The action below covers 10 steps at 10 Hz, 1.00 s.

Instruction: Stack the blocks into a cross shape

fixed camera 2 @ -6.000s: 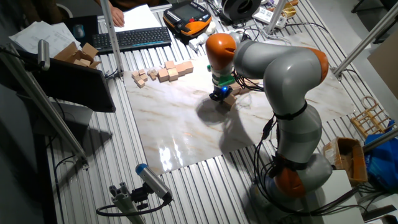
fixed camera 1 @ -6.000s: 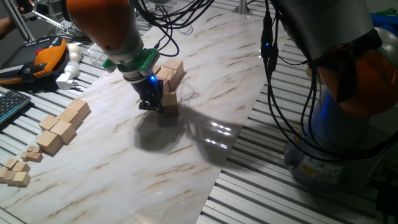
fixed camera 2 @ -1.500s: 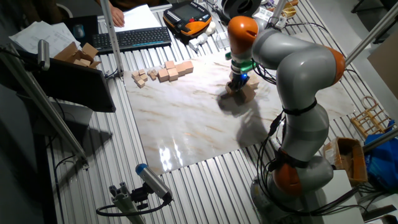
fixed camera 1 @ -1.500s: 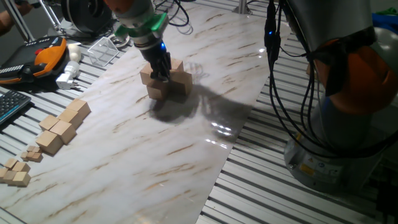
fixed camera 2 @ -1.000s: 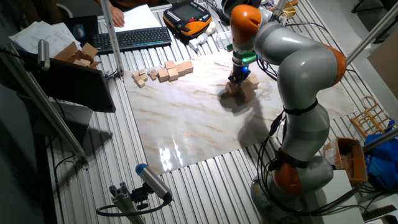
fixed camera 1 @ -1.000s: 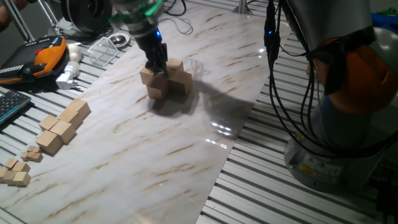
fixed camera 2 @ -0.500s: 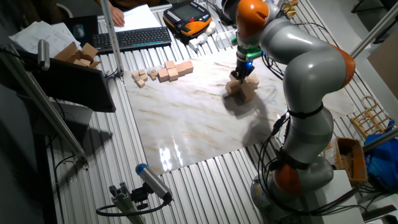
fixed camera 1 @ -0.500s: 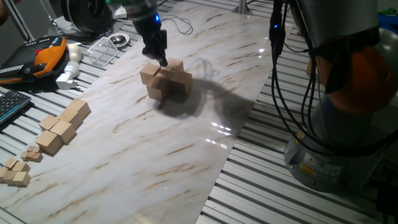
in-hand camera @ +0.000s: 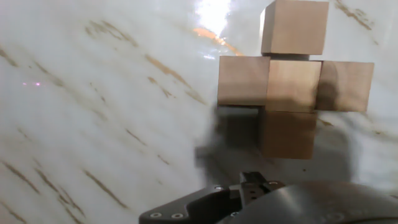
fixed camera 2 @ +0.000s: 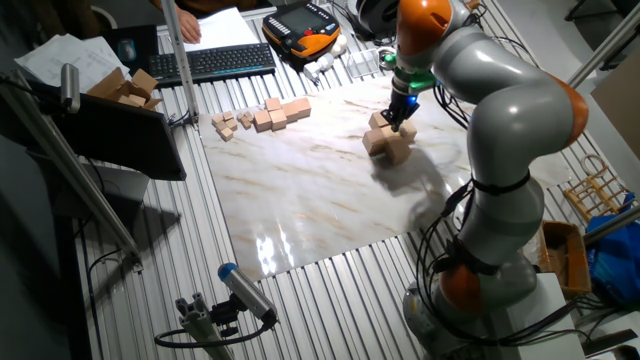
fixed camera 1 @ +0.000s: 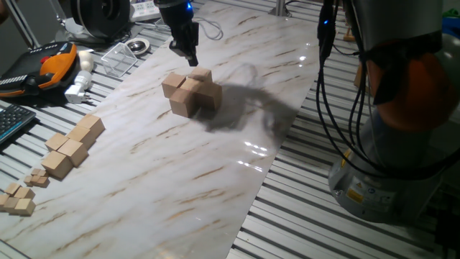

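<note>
I have the hand (fixed camera 1: 188,52) up above the blocks (fixed camera 1: 190,92), holding nothing, with its jaws shut. The blocks sit on the tabletop (fixed camera 1: 215,165) upper left of centre, touching in a plus from the hand view, so I judge the cross formed.

A marble-patterned board (fixed camera 1: 180,180) lies on a slatted metal table (fixed camera 1: 287,230). At the board's left edge sits a row of joined tan cubes (fixed camera 1: 72,144) with small cubelets (fixed camera 1: 18,201) beside it. Beyond the board's far edge are a keyboard (fixed camera 2: 215,62) and an orange-and-black pendant (fixed camera 2: 300,22).
</note>
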Motion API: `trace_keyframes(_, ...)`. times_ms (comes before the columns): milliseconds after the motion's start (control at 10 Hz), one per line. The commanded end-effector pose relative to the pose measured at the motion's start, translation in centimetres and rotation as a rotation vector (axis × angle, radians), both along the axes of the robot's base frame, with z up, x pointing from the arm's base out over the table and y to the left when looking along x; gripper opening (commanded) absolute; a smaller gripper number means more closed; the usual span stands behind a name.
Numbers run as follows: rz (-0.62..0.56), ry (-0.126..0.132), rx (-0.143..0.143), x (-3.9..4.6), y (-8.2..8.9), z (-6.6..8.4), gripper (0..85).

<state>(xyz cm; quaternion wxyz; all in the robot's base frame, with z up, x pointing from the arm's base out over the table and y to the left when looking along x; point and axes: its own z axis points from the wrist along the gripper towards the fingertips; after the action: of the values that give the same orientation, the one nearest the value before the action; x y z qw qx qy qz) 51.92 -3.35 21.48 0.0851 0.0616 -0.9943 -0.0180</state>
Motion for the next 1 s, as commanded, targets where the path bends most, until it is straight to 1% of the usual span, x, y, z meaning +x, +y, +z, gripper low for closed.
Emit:
trace_keyframes(0,-0.001,-0.002,0.0,-0.05,-0.03,0.01,0.0)
trace_keyframes(100,-0.003,-0.001,0.006,-0.13,-0.02,0.03,0.0)
trace_keyframes(200,0.008,-0.006,-0.005,-0.09,-0.06,0.02,0.0)
trace_keyframes(400,0.01,-0.026,-0.01,0.28,-0.12,-0.13,0.0)
trace_keyframes(500,0.018,-0.033,-0.023,0.44,-0.3,-0.23,0.0)
trace_keyframes(700,0.02,-0.02,-0.021,0.25,-0.3,-0.18,0.0)
trace_keyframes(900,0.017,-0.019,-0.025,0.18,-0.25,-0.15,0.0)
